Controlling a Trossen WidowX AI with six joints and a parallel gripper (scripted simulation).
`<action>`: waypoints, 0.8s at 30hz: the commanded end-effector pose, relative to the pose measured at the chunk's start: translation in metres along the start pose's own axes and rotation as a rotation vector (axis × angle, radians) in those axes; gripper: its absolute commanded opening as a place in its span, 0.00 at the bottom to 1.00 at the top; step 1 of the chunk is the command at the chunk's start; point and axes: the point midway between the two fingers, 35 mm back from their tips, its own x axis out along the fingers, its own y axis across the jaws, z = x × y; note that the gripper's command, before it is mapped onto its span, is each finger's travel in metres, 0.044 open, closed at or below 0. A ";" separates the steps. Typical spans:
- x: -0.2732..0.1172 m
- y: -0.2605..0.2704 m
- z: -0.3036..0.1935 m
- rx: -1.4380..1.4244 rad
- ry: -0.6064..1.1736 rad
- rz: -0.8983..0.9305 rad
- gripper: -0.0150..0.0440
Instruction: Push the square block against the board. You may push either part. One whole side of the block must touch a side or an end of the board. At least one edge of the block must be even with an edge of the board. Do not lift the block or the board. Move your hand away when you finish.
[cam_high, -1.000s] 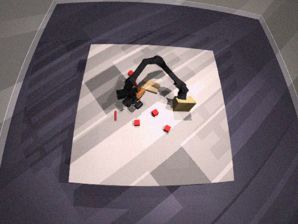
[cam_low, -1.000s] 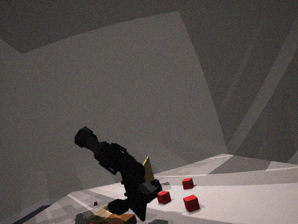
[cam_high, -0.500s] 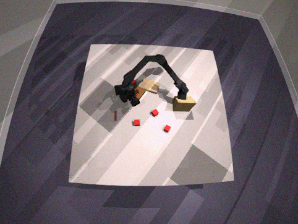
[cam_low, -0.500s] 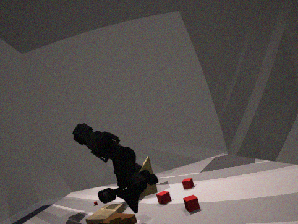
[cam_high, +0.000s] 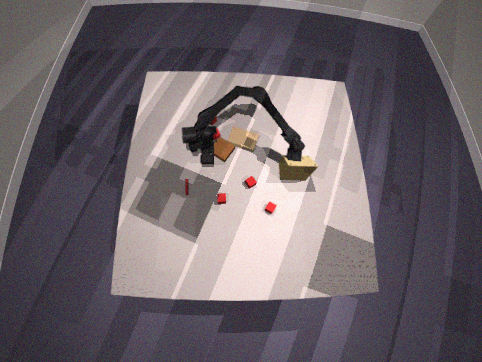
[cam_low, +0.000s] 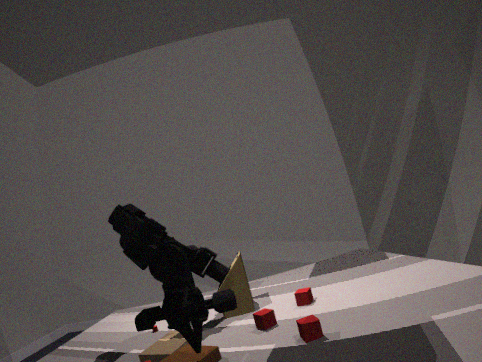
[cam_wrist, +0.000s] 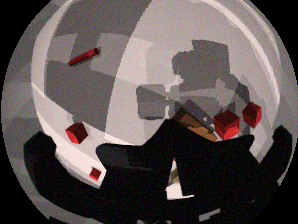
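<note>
Two flat wooden pieces are lying close together on the pale tabletop (cam_high: 245, 255) (cam_low: 395, 285): a brown piece (cam_high: 224, 149) (cam_low: 194, 355) (cam_wrist: 199, 126), and a lighter tan piece (cam_high: 243, 135) (cam_low: 162, 346) toward its 2 o'clock in the top view. Which one is the square block I cannot tell, nor whether a whole side is touching. The gripper (cam_high: 213, 145) (cam_low: 198, 348) (cam_wrist: 168, 121) is pointing down at the brown piece, its fingers clenched together with nothing in their grasp; contact is not clear.

Seen from above, with the brown piece as the dial's centre, one red cube (cam_high: 221, 198) (cam_low: 309, 328) is sitting at 6 o'clock, while a nearer cube (cam_high: 250, 181) (cam_low: 264, 319) and a farther cube (cam_high: 270, 207) (cam_low: 303, 297) are resting toward 5. A thin red stick (cam_high: 187, 187) (cam_wrist: 84, 56) is lying between 7 and 8. The black arm (cam_high: 272, 111) (cam_low: 175, 285) is arching over from a yellowish wedge (cam_high: 294, 172) (cam_low: 241, 295) near 4 o'clock.
</note>
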 end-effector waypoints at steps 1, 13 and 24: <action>-0.002 -0.013 0.004 0.121 -0.004 -0.003 0.25; -0.002 -0.048 0.012 0.513 -0.006 -0.008 0.25; 0.050 -0.059 0.013 0.620 -0.007 -0.013 0.25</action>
